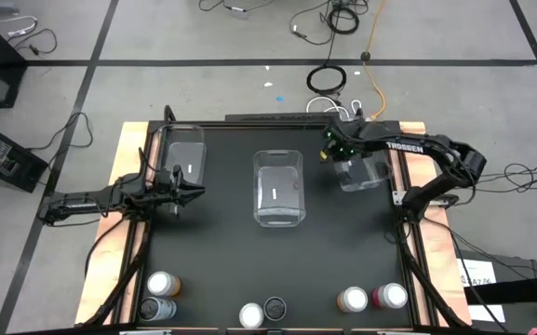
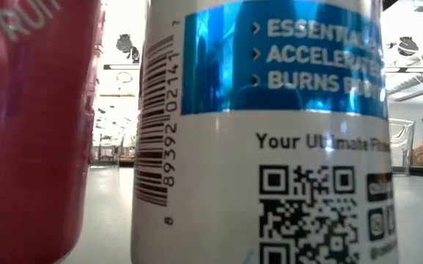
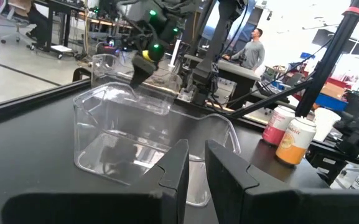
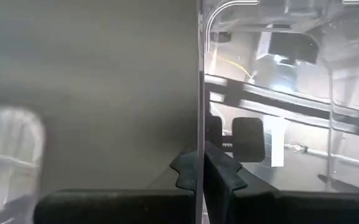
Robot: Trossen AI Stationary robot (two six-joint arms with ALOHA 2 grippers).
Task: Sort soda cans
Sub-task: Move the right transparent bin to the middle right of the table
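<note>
White can (image 2: 262, 147): "ESSENTIAL", "ACCELERATES", "BURNS", barcode 89392 02141

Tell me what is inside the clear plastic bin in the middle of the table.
The clear rectangular plastic bin at the table's centre holds no cans; only the dark tabletop shows through it. Nothing covers it.

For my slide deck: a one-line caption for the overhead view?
Right tool pinching the right clear bin's wall; six cans lined along the table's near edge.

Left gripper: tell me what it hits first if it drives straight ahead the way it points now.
Probably the right arm: the left gripper points toward it over the middle clear bin, with nothing visible in the way.
</note>
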